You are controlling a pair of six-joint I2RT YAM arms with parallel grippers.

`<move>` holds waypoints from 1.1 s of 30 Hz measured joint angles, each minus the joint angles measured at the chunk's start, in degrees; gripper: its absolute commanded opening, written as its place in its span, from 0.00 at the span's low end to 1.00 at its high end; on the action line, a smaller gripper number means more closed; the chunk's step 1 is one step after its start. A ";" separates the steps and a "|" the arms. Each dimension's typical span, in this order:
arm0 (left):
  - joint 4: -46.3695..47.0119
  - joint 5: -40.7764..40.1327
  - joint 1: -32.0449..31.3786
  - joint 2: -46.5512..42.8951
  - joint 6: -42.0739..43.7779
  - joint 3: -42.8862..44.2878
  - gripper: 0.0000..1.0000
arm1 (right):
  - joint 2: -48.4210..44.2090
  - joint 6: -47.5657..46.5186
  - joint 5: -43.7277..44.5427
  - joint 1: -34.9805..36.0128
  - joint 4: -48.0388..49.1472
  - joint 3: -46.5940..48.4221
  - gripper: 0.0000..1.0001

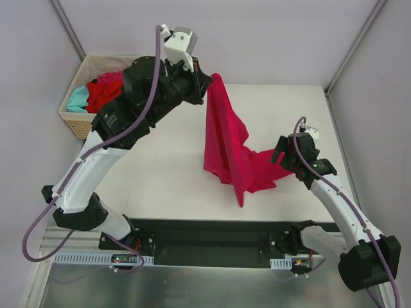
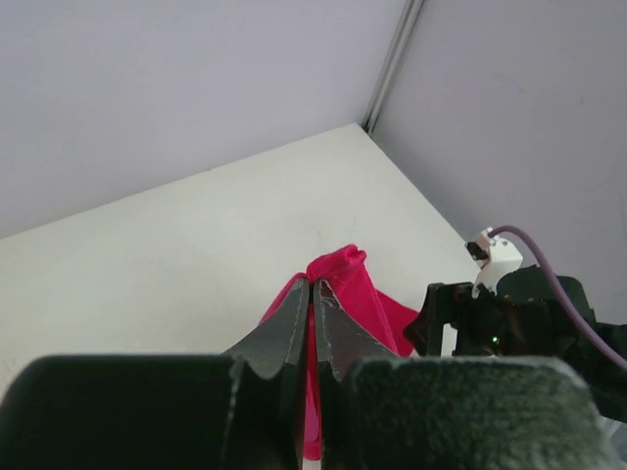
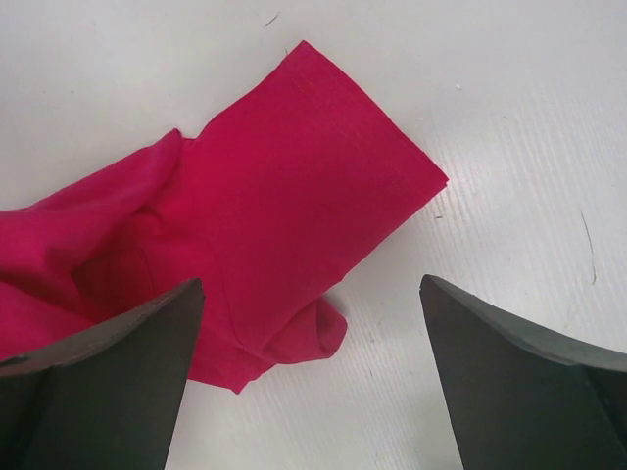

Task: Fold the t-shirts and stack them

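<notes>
My left gripper (image 1: 209, 85) is shut on the magenta-pink t-shirt (image 1: 226, 144) and holds it high, so the cloth hangs down to the table. In the left wrist view the shut gripper (image 2: 313, 286) pinches the cloth (image 2: 343, 279). My right gripper (image 1: 280, 154) is open and empty, low over the shirt's right edge. In the right wrist view the gripper (image 3: 312, 294) stands over a sleeve (image 3: 294, 196) lying flat on the table. A red t-shirt (image 1: 104, 92) and a teal t-shirt (image 1: 78, 99) lie in the basket.
A tan wicker basket (image 1: 82, 126) stands at the back left corner of the white table (image 1: 160, 167). Grey walls close in behind and on both sides. The black arm base rail (image 1: 212, 234) runs along the near edge.
</notes>
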 measured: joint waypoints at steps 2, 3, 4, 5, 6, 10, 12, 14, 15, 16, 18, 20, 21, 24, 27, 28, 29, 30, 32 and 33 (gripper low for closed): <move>-1.03 0.00 0.00 1.07 0.46 0.00 0.00 | -0.24 -0.02 -0.11 0.76 0.42 0.00 0.97; -1.49 0.00 0.00 1.53 0.70 0.00 0.00 | -0.46 -0.02 -0.13 1.09 0.44 0.00 0.97; -2.08 0.00 0.00 2.10 1.01 0.00 0.00 | -0.90 -0.09 -0.17 1.64 0.44 0.00 0.97; -2.43 0.00 0.00 2.43 1.14 0.00 0.00 | -1.22 -0.17 -0.26 1.95 0.42 0.00 0.97; -2.71 0.00 0.00 2.69 1.20 0.00 0.00 | -1.64 -0.20 -0.44 2.43 0.42 0.02 0.97; -2.89 -0.22 0.00 3.15 1.55 0.00 0.00 | -3.85 -0.42 -1.49 5.75 0.07 0.07 0.97; -2.89 -0.63 0.00 3.17 1.84 0.00 0.00 | -4.74 -0.37 -2.34 8.57 -0.33 0.13 0.97; -2.89 -1.22 0.00 3.19 2.23 0.00 0.00 | -4.92 -0.20 -2.64 11.80 -0.76 0.15 0.97; -2.89 -1.38 0.00 3.21 2.38 0.00 0.00 | -4.79 -0.09 -2.89 13.70 -1.01 0.15 0.97; -2.89 -1.51 0.00 3.26 2.51 0.02 0.00 | -4.57 0.02 -2.99 15.47 -1.09 0.15 0.97; -2.89 -2.21 0.00 3.43 2.71 0.02 0.00 | -3.52 0.07 -4.09 19.02 -0.85 0.15 0.98; -2.89 -2.91 0.00 3.67 2.84 0.02 0.00 | -1.70 0.07 -4.94 22.53 -0.61 0.15 0.98; -2.89 -3.17 0.00 3.80 2.86 0.02 0.00 | -0.85 0.07 -5.18 24.04 -0.61 0.17 0.98; -2.89 -4.11 0.02 4.15 2.93 0.02 0.00 | 2.80 0.04 -5.68 30.42 -0.87 0.98 0.98; -2.89 -4.33 0.07 4.39 2.93 0.00 0.00 | 5.97 0.04 -5.68 36.63 -1.22 2.78 0.98; -2.89 -4.33 0.09 4.44 2.91 0.00 0.00 | 6.73 0.07 -5.44 38.34 -1.33 3.30 0.98; -2.89 -4.35 0.28 4.50 2.91 -0.02 0.00 | 7.74 0.17 -5.14 40.65 -1.38 3.98 0.98; -2.89 -4.37 0.44 4.52 2.91 -0.02 0.00 | 8.76 0.31 -4.92 43.06 -1.38 4.59 0.98; -2.89 -4.44 0.57 4.55 2.91 -0.11 0.00 | 10.95 0.61 -4.63 47.30 -1.40 5.70 0.98; -2.89 -4.44 0.81 4.55 2.91 -0.11 0.00 | 12.24 0.85 -4.31 49.40 -1.49 6.38 0.98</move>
